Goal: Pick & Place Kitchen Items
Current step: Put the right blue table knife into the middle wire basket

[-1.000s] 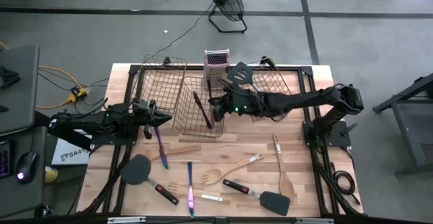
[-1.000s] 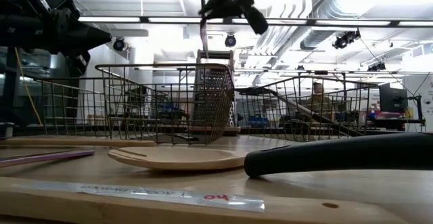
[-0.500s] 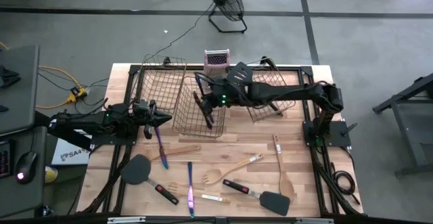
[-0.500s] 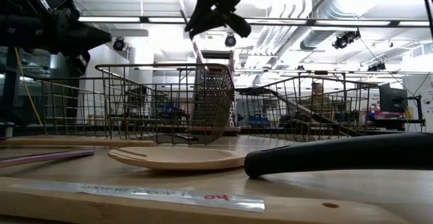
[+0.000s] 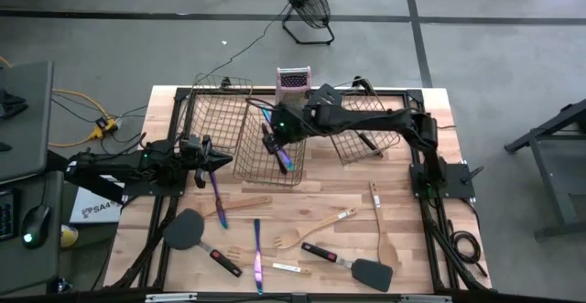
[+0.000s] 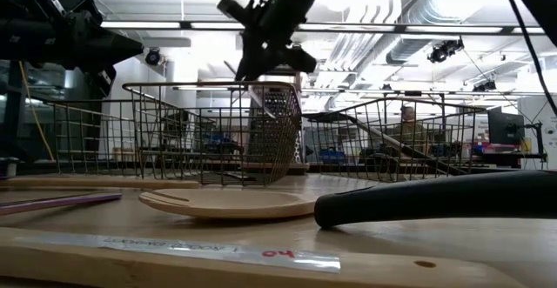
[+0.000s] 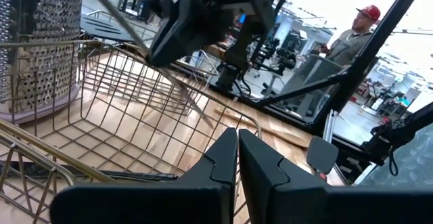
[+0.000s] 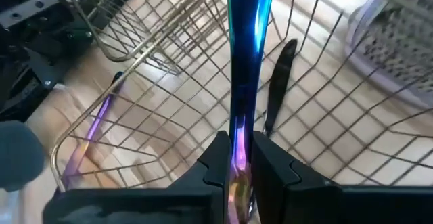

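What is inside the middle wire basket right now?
One dark utensil lies on the middle basket's floor. The right gripper, shut on an iridescent piece of cutlery, holds it over the basket. The arm hides part of the floor.

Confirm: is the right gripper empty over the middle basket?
No, the right gripper is shut on a slim iridescent utensil that points down into the middle wire basket.

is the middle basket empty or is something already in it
Not empty. A dark utensil lies on the middle basket's mesh floor; the iridescent piece above it is in the right gripper's fingers, not dropped.
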